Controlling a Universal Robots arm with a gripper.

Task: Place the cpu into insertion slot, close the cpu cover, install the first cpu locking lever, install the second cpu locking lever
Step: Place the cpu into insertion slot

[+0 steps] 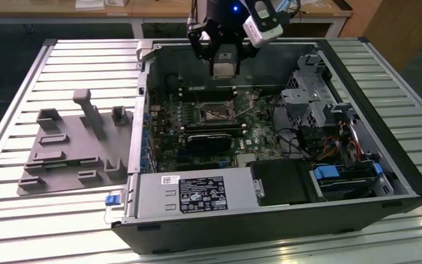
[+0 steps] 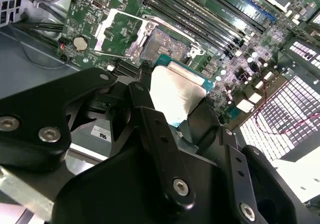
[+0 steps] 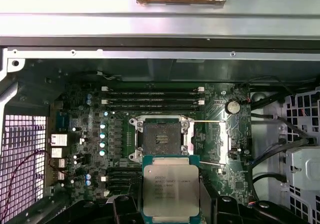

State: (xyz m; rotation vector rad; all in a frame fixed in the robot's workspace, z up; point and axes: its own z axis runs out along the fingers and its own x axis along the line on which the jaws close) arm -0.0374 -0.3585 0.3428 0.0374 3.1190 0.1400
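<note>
Clasping hand (image 2: pixel 175 99) hiding cpu (image 3: pixel 170 191) edges

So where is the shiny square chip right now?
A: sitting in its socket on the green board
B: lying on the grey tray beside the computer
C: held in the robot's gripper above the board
C: the gripper holds the cpu by its edges, up off the insertion slot, whose dark centre is bare.
</note>
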